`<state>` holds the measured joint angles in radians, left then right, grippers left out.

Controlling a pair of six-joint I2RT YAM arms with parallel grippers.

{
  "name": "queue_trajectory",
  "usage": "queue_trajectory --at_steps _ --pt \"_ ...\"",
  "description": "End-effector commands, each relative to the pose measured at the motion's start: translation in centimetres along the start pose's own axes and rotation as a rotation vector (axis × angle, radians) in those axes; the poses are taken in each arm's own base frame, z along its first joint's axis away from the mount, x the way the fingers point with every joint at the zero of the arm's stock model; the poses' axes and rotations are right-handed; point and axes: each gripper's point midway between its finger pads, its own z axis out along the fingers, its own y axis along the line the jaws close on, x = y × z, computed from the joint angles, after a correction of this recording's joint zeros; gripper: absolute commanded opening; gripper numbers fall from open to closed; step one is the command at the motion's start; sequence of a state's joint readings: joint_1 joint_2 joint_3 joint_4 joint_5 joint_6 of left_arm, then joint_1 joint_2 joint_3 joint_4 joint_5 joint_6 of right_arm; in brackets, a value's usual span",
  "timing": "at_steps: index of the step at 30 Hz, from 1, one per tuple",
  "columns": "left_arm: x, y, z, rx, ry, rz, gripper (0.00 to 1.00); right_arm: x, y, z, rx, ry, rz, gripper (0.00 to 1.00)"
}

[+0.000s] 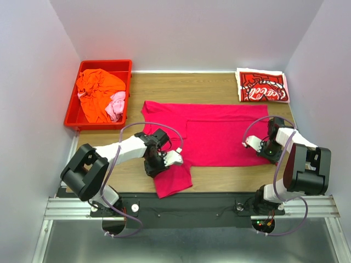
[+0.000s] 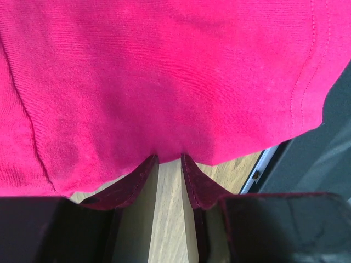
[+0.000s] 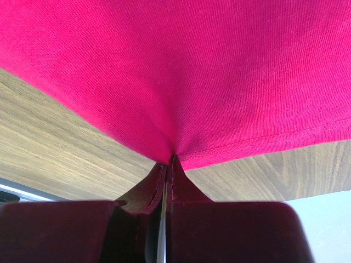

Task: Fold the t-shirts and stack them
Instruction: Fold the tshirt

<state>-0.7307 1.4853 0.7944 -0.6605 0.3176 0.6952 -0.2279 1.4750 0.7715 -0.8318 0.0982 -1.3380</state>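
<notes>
- red bin (image 1: 73, 117): on the counter (image 1: 219, 85), far out and well to the left of the left fingers (image 2: 147, 171); holds the orange shirt (image 1: 97, 90), crumpled, with the light pink shirt (image 1: 117, 104) bunched against its right side
- left fingers: narrow gap, bare wood visible between them in the wrist view; tips right at the hem of the magenta shirt (image 1: 219, 131), with a small pucker of cloth just beyond the gap; tips not pressed together
- magenta shirt: lies spread flat on the counter between the two sets of fingers, running from the left fingers across to the right fingers (image 3: 179, 176); a doubled layer shows over its right half; one flap reaches from the left fingers down to the near counter edge and touches the black rail there
- right fingers: closed tight, pinching the right-hand edge of the magenta shirt; cloth gathers into a point at the tips, stitched hem running just right of them, wood to either side
- Coca-Cola shirt (image 1: 262, 86): folded into a flat rectangle in the far right corner of the counter, beyond the right fingers and apart from the magenta shirt, white script print facing up
</notes>
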Motion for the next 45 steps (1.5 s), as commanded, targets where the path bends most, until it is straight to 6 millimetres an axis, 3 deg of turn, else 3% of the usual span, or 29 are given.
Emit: queue_trajectory --at_steps 1,3,6,7,8,11,18,24,25,26,27,32,34,45 --pt "0.5 0.9 1.6 -0.034 0.020 0.003 0.35 0.3 0.6 0.0 -0.030 0.014 0.005 0.01" --pt "0.4 0.9 1.8 -0.033 0.019 0.005 0.35 0.3 0.5 0.0 -0.028 0.015 0.007 0.01" --pt "0.3 0.8 1.7 -0.031 0.017 0.016 0.16 0.4 0.5 -0.1 -0.026 0.018 0.012 0.01" --pt "0.2 0.7 1.5 -0.033 0.015 0.021 0.02 0.4 0.4 -0.2 -0.021 0.017 0.012 0.01" --pt "0.1 0.7 1.2 -0.035 0.011 0.024 0.00 0.4 0.4 -0.3 -0.016 0.019 0.014 0.01" --pt "-0.1 0.6 -0.1 -0.051 -0.002 0.028 0.00 0.4 0.2 -0.7 -0.002 0.017 0.014 0.01" --pt "-1.8 0.2 -5.2 -0.112 -0.094 0.040 0.00 0.6 0.2 -1.9 0.032 0.010 0.021 0.01" --pt "-3.0 0.9 -7.4 -0.159 -0.134 0.038 0.00 0.3 -0.6 -2.9 0.041 -0.005 0.040 0.01" --pt "-2.8 0.9 -6.9 -0.146 -0.116 0.034 0.01 0.2 -0.8 -3.0 0.042 -0.007 0.042 0.01" --pt "-2.6 0.9 -6.6 -0.139 -0.105 0.026 0.17 0.2 -0.7 -2.9 0.036 -0.007 0.041 0.00" --pt "-2.4 0.9 -5.7 -0.129 -0.094 0.018 0.23 0.2 -0.8 -2.9 0.033 -0.005 0.041 0.01" --pt "-1.8 0.5 -2.8 -0.138 -0.055 -0.002 0.46 0.2 -0.6 -2.8 0.023 -0.002 0.042 0.00" --pt "-1.5 1.3 -1.9 -0.179 -0.025 -0.002 0.48 0.3 -0.6 -2.7 0.019 0.001 0.044 0.01" --pt "-0.7 1.6 1.8 -0.212 0.052 0.016 0.49 0.3 -0.1 -2.1 -0.010 0.008 0.046 0.01"
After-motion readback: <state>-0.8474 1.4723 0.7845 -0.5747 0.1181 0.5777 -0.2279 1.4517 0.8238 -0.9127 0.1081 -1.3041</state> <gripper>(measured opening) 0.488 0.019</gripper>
